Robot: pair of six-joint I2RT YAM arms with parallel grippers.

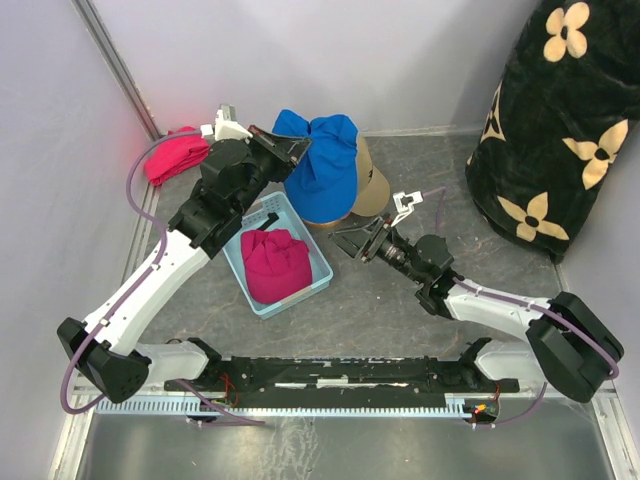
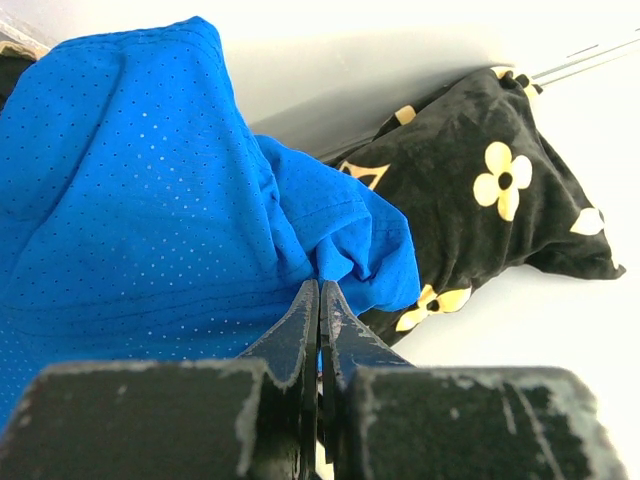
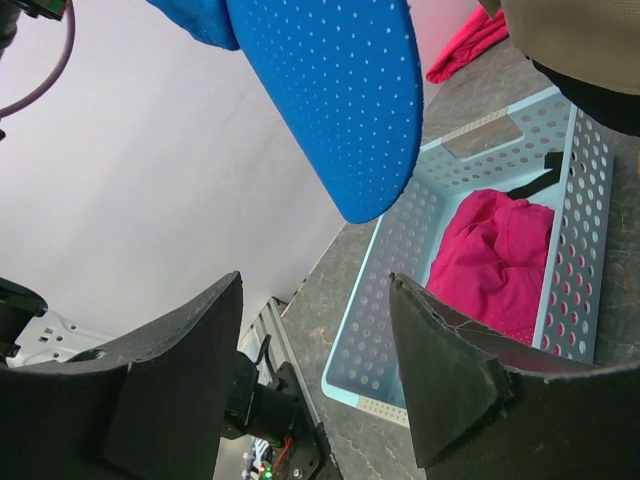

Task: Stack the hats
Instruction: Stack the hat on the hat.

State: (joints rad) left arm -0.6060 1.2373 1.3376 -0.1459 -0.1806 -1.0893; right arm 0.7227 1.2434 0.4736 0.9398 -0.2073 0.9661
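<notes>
Magenta hat (image 1: 275,262) is noted lying inside the light-blue basket (image 1: 297,298), nearest the arm bases. Just right of the basket, the right pincer (image 3: 315,285) is held with jaws spread and nothing between them, beneath the blue brim. Behind the basket's far corner, the blue hat (image 1: 322,165) is gripped by a crown fold in the fully closed left pincer (image 2: 320,290) and hangs over the tan hat (image 1: 372,185).

Step judged: blue being set onto tan. Squarer lowering, then release, is called for.

Far left of the basket a red-pink cloth (image 1: 178,155) is seen; far right, a black flowered bag (image 1: 555,130), well apart. The basket wall may hinder fetching the magenta hat.
</notes>
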